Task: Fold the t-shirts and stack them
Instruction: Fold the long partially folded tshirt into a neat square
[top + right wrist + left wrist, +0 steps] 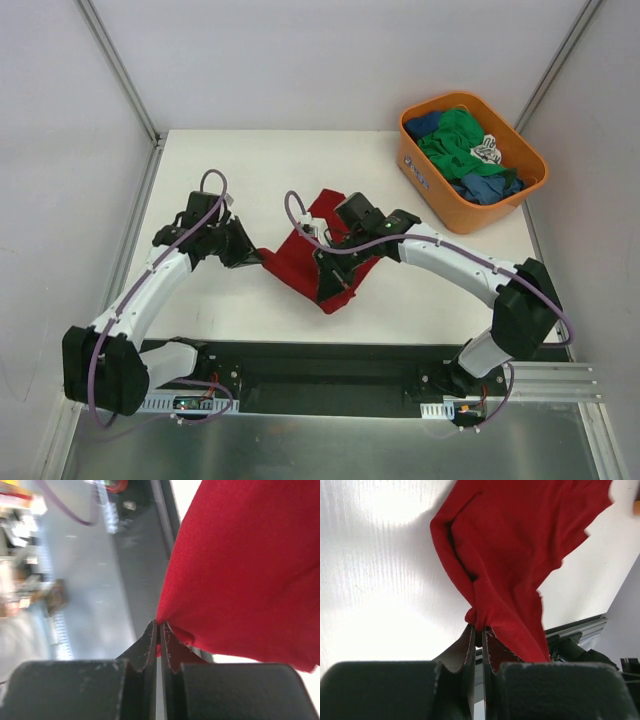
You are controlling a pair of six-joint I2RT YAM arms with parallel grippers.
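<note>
Well, my left gripper (252,256) is pinched shut on a bunched corner of the dark red t-shirt (300,258). My right gripper (327,272), just to its right, is clamped on another edge of the same cloth, so the shirt hangs slung between the two.

Ahead of the left gripper and out to its left, bare white table (230,170) runs to the side and back walls. Behind both hands sits the metal rail (560,378) along the near edge. Well off to the right of the right gripper, near the back corner, stands the orange tub (430,188).

Seen from the left wrist, the fingers (465,652) meet on a tight knot of fabric, and the cloth fans out beyond them in soft folds with an uneven far hem. Seen from the right wrist, the fingers (147,647) nip a taut fold, and the knit looks matte and fine.

The tub is smooth plastic with rounded corners. It holds a crumpled green tee (455,140) and a blue tee (490,187).
</note>
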